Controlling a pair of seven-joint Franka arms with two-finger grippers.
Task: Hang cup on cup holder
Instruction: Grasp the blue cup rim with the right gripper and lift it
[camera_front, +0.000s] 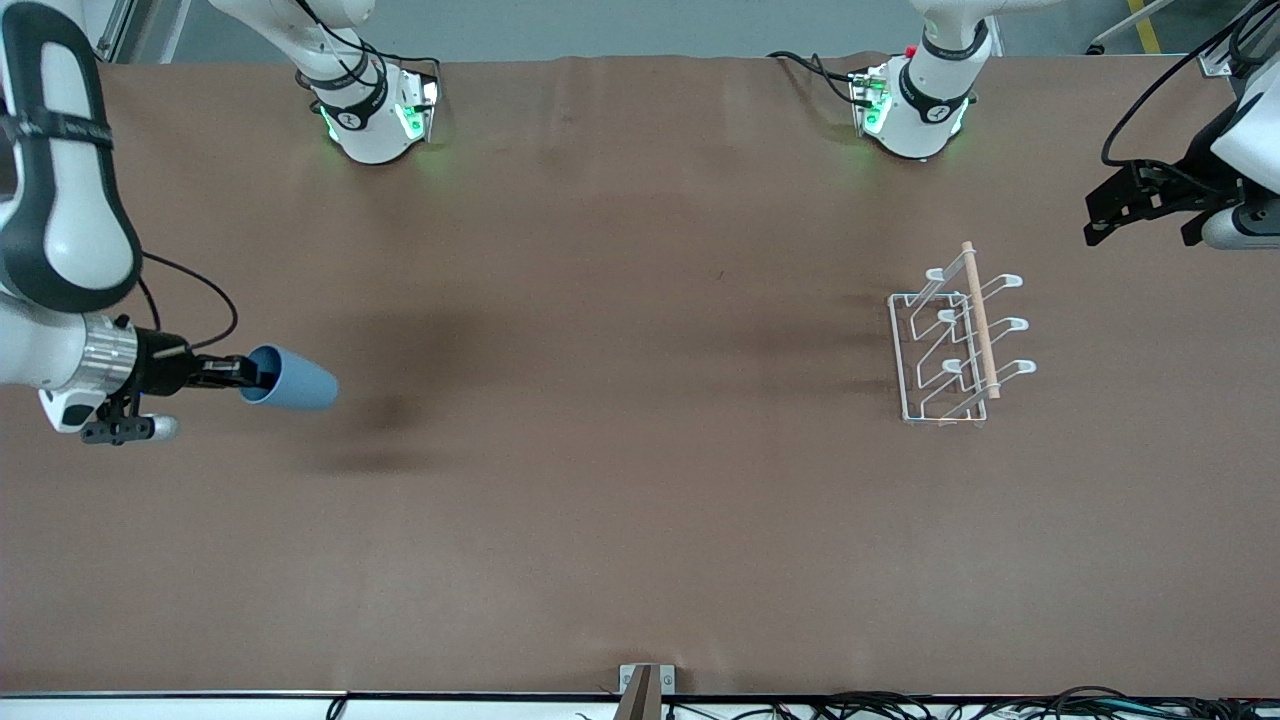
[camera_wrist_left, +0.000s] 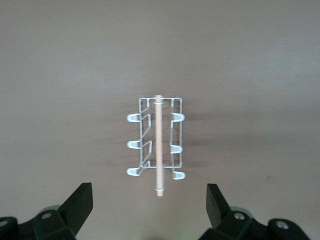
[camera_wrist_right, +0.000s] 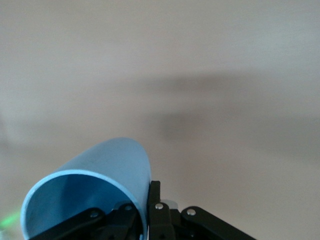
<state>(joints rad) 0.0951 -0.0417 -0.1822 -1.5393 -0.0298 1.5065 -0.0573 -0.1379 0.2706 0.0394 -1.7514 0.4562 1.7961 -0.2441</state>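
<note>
The light blue cup is held on its side in the air over the right arm's end of the table. My right gripper is shut on its rim, one finger inside and one outside, as the right wrist view shows for the cup and gripper. The cup holder, a white wire rack with a wooden rod on top, stands on the table toward the left arm's end, with nothing on its prongs. My left gripper waits open and empty in the air beside the rack. The left wrist view shows the rack beyond the gripper.
The brown table has a wide bare stretch between the cup and the rack. The two arm bases stand along its edge farthest from the front camera. A small bracket sits at the nearest edge.
</note>
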